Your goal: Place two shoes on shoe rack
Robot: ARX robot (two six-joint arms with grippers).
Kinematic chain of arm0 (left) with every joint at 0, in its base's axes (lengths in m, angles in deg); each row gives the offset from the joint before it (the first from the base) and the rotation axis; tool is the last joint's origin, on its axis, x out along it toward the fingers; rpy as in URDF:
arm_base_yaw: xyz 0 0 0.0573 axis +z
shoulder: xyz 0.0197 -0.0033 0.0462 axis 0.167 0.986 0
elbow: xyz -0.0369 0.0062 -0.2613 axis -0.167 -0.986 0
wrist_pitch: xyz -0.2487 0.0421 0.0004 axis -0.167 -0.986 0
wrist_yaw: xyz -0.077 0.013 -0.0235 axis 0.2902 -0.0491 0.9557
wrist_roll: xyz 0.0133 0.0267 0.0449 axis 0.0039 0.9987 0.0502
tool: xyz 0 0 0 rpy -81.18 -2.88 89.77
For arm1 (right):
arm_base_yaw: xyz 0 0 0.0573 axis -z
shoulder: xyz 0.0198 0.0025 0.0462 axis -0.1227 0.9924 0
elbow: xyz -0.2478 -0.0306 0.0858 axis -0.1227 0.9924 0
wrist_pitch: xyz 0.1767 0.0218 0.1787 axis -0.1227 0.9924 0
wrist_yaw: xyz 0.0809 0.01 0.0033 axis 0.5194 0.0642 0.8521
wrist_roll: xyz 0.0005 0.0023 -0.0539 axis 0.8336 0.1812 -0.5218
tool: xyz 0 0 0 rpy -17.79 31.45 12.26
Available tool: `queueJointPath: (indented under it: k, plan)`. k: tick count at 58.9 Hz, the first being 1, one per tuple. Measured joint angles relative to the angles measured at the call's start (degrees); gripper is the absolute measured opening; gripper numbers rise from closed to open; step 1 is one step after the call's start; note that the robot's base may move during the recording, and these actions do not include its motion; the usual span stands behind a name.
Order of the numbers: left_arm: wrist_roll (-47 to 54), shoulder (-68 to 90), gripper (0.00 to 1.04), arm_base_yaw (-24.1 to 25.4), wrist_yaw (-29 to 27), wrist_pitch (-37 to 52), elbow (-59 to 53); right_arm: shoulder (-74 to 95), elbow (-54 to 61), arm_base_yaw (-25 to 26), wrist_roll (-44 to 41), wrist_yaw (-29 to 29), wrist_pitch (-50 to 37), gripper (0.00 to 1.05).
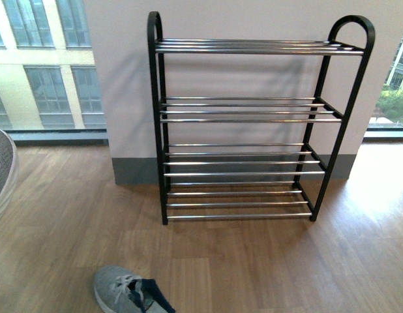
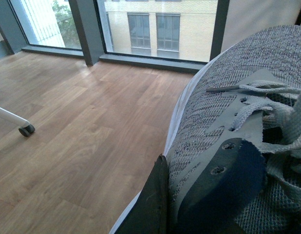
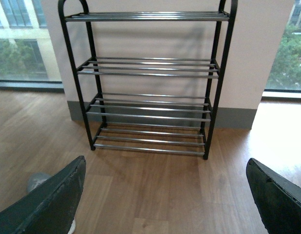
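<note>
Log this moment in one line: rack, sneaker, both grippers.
shoe rack: all four shelves bare | grey sneaker: off rack, held in left gripper | right gripper: jaws open, empty, facing rack

Bright indoor room, perhaps an office or lab space, wood-look plank floor (image 1: 253, 261), tall windows (image 1: 45, 59) facing a neighbouring building (image 2: 160, 29) and trees (image 1: 397, 104), plain white wall (image 1: 117, 78) with grey skirting (image 1: 133, 171), castor-wheeled white leg (image 2: 9, 117).
</note>
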Motion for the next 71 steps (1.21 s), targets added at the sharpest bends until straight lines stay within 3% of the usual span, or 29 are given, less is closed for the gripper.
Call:
queueJointPath:
  k: [42, 46, 49, 54, 63, 71]
  plan:
    - [0.0, 0.0, 0.02, 0.0, -0.1, 0.0, 0.0, 0.0, 0.0, 0.0, 0.0, 0.2, 0.0, 0.95]
    - [0.0, 0.0, 0.02, 0.0, -0.3, 0.0, 0.0, 4.1, -0.8, -0.1, 2.1, 6.7, 2.4, 0.95]
    - [0.0, 0.0, 0.02, 0.0, -0.2, 0.0, 0.0, 10.4, -0.9, -2.7, 1.8, 6.7, -0.3, 0.95]
    - [0.0, 0.0, 0.02, 0.0, -0.2, 0.0, 0.0, 25.2, -1.9, -7.0, -1.1, 5.1, -12.2, 0.95]
    - [0.0, 0.0, 0.02, 0.0, -0.2, 0.0, 0.0, 53.8, -10.6, -8.7, -7.1, 6.7, -30.0, 0.95]
    - [0.0, 0.0, 0.02, 0.0, -0.2, 0.0, 0.0, 75.7, -18.3, -10.2, -10.5, 7.3, -34.9, 0.95]
